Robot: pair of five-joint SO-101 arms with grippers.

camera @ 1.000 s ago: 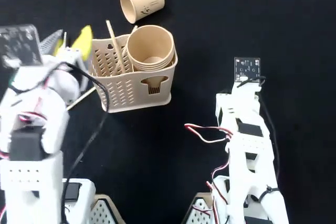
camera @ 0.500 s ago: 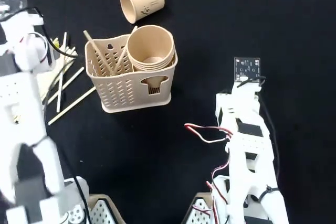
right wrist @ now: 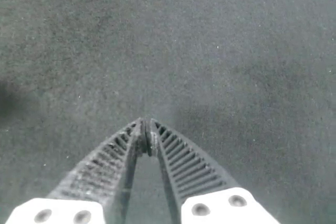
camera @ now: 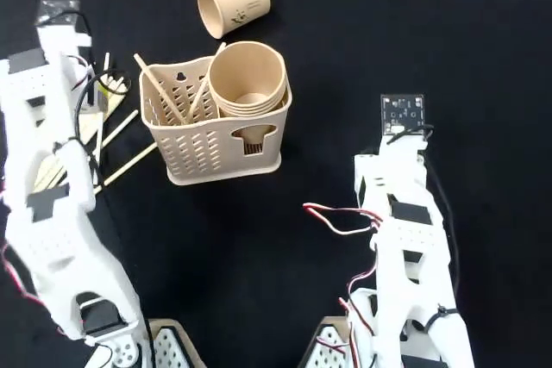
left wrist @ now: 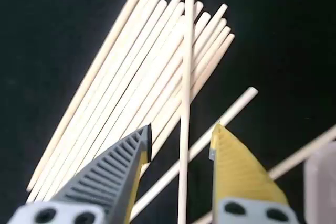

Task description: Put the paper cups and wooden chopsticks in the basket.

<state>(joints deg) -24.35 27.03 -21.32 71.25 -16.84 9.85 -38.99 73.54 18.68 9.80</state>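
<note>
Swinging left from the basket (camera: 216, 154), the left gripper (left wrist: 181, 129) is hovering part open over loose chopsticks (left wrist: 157, 61) lying diagonally, near-left to far-right.

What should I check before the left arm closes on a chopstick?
1. Left gripper open: ok.
2. One chopstick lined up between its jaws: ok.
3. Gripper low enough to grip it: cannot tell.
4. Basket upright with room beside the stacked cups: ok.
5. Right gripper shut, away from the basket: ok.
6. All cups in: not ok, one paper cup lies on its side beyond the basket.
</note>
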